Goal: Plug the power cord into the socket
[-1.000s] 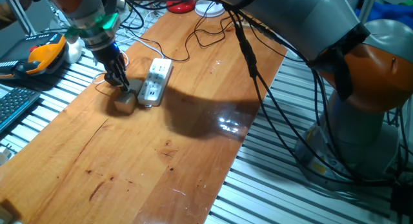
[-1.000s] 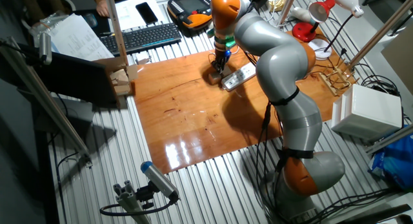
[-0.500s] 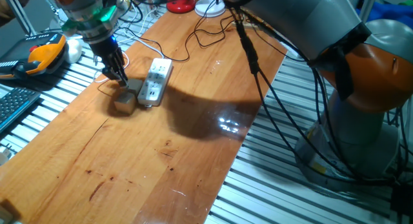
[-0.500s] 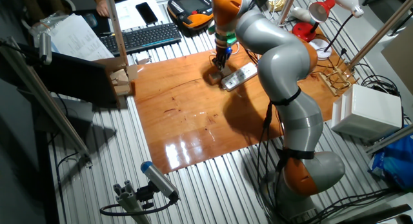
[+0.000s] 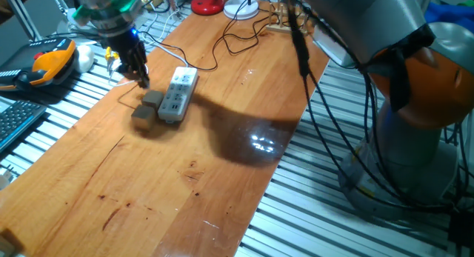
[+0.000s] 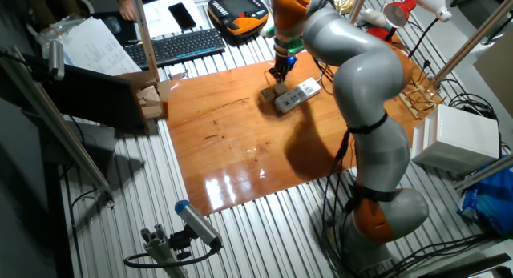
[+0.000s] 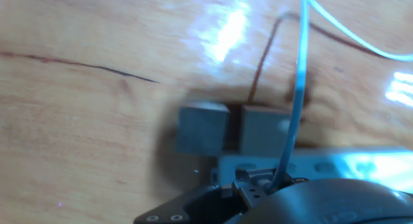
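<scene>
My gripper hangs well above the table, left of the socket, a long white power strip lying flat on the wood. The hand view shows the gripper shut on the power cord, whose thin white cable rises from between the fingers and curves off to the right. The plug itself is hidden in the fingers. Below the hand lie two tan blocks, with the socket beside them. In the other fixed view the gripper hovers over the blocks, next to the socket.
Two tan cube blocks touch the socket's left side. A thin black cable loops over the far part of the table. An orange pendant and a keyboard lie off the table's left edge. The arm's own cables hang at the right.
The gripper has risen from the tan blocks almost straight up, carrying the white cord. The blocks and the socket stayed in place.
</scene>
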`<action>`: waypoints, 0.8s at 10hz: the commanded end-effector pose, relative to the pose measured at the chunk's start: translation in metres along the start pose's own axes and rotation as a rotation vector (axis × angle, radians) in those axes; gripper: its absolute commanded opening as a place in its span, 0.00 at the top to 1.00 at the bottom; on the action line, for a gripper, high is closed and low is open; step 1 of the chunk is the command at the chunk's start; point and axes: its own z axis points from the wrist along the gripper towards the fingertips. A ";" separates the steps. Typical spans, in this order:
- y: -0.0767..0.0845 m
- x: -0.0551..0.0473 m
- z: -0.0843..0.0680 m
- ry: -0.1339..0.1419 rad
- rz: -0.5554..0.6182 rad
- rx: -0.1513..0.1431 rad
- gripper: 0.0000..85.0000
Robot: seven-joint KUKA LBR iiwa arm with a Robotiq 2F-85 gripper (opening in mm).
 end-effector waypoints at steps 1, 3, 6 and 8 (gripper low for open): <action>-0.007 0.008 -0.002 -0.007 0.058 0.014 1.00; -0.024 0.023 0.003 -0.042 0.109 0.041 1.00; -0.039 0.031 0.017 -0.077 0.136 0.043 1.00; -0.051 0.031 0.029 -0.113 0.134 0.037 1.00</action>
